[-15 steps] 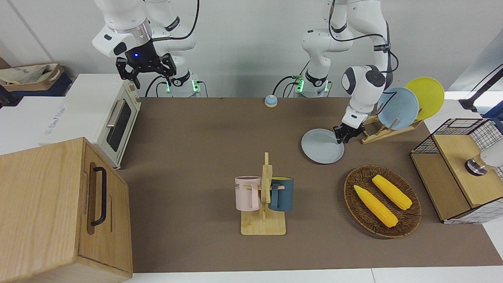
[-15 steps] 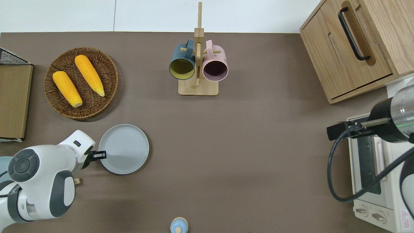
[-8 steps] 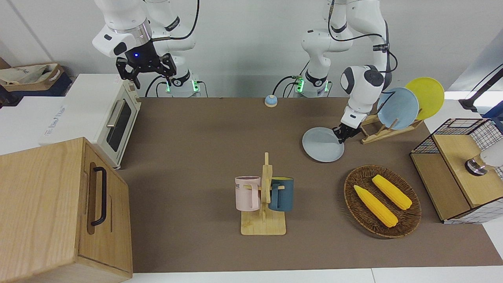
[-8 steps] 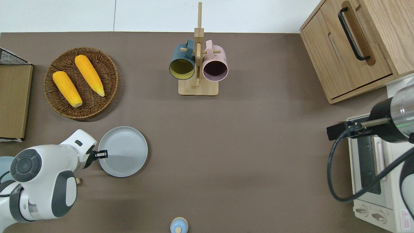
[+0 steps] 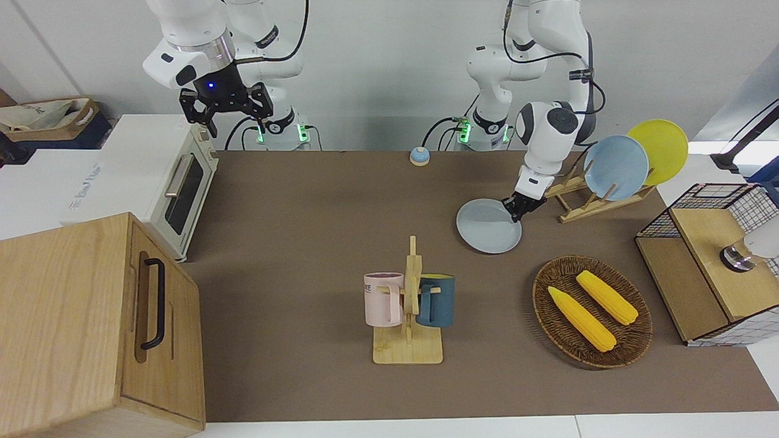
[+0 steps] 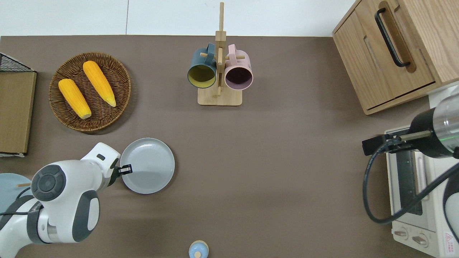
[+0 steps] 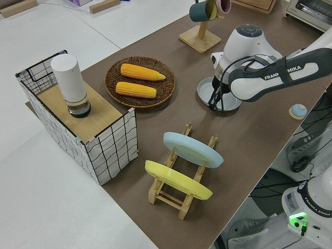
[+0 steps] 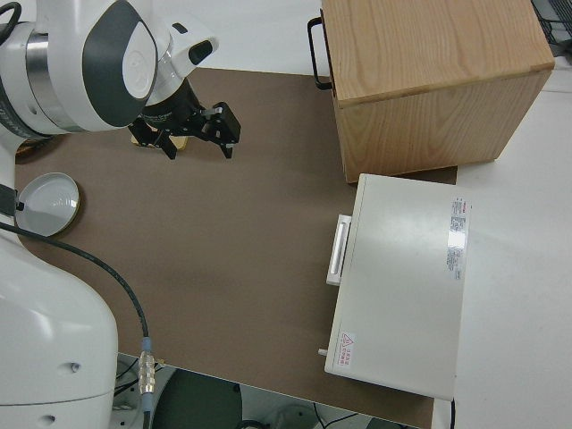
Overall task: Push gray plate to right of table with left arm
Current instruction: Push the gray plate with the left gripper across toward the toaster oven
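Gray plate [image 6: 148, 170] flat on table [image 6: 272, 172]; left claw [image 6: 126, 169] touching rim, finger gap unclear; mug rack [image 6: 219, 71] farther off.

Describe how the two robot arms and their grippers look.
Both arms are glossy white with dark gray round joint caps and black cables. The left arm carries white FRANKA lettering and a small black left gripper. The right arm's wrist has a silver band, and its black right gripper glows blue.

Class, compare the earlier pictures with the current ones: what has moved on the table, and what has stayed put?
The left gripper, at its rim, has slid the gray plate toward the right arm's end of the table. The corn basket, mug rack and parked right arm stayed put.
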